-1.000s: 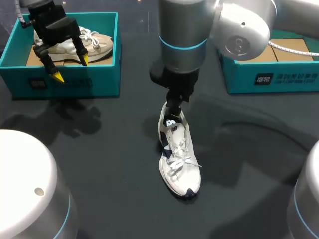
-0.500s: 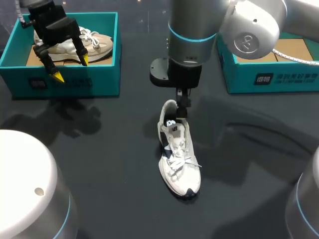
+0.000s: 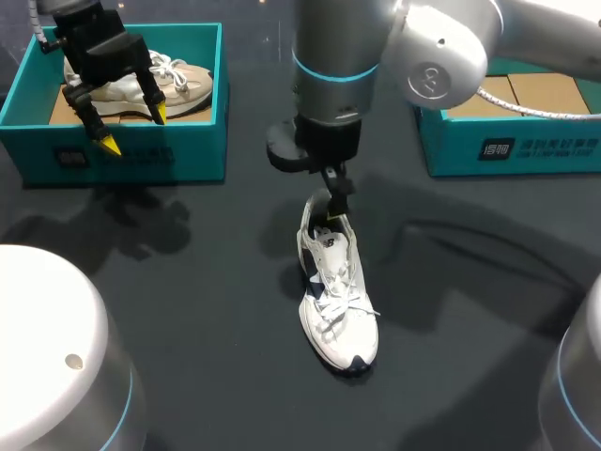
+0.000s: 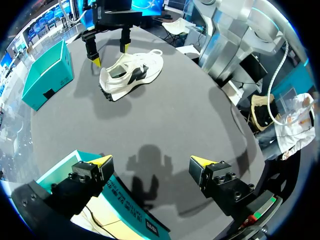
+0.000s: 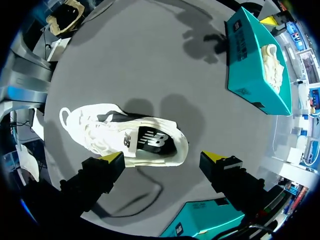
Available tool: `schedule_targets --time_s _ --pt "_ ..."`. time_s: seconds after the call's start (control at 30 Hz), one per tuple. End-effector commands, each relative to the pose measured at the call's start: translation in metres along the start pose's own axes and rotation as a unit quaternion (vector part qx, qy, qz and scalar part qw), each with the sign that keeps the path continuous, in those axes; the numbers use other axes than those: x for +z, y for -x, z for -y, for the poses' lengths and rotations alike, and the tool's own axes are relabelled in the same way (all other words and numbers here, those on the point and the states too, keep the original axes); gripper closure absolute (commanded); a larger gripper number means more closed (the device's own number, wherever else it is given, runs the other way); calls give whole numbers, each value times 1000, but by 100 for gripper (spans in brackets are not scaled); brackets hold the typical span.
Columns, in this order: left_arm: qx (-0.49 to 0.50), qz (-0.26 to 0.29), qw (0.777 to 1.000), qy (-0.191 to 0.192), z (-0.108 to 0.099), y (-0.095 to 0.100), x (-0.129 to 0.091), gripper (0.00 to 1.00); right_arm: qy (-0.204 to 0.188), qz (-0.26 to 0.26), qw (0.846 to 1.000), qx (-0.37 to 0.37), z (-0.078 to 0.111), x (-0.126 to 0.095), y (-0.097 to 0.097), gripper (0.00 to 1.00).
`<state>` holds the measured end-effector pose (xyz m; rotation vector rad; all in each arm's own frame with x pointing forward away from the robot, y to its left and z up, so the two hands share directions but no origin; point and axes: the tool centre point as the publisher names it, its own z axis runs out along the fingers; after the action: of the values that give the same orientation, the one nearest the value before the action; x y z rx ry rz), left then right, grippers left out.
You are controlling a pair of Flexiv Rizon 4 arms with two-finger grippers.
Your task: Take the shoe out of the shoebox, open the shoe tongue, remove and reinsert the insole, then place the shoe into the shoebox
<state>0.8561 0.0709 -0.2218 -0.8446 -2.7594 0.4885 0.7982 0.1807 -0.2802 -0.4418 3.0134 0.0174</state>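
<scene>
White sneaker [image 3: 336, 299] stands on its sole on the surface [image 3: 188, 301], out of the box, toe pointing back at the rig. Right claw [image 5: 164, 158] is spread wide directly over the sneaker's heel opening, holding nothing; can't tell if a finger touches the collar. Left claw [image 3: 134, 129] is also spread and empty, well apart from the sneaker, over the teal shoebox [image 3: 122, 162] holding a beige sneaker [image 3: 178, 80]. My read: light, soft collapsible upper, floppy tongue [image 5: 150, 139], heel stiffest. Pinch the tongue's top edge, brace the heel. Insole visible inside the heel opening; likely thin and bendy, so take its heel end.
</scene>
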Motion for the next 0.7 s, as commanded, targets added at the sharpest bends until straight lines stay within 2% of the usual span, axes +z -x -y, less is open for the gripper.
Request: schedule_targets --time_s 0.03,0.5,0.7 --pt "0 0 1000 1 0 0 0 0 -5 0 1000 -3 -6 12 9 0" --pt "0 0 1000 1 0 0 0 0 -7 4 1000 25 3 51 23 0" --pt "0 0 1000 1 0 0 0 0 -3 -2 998 68 7 67 24 0"
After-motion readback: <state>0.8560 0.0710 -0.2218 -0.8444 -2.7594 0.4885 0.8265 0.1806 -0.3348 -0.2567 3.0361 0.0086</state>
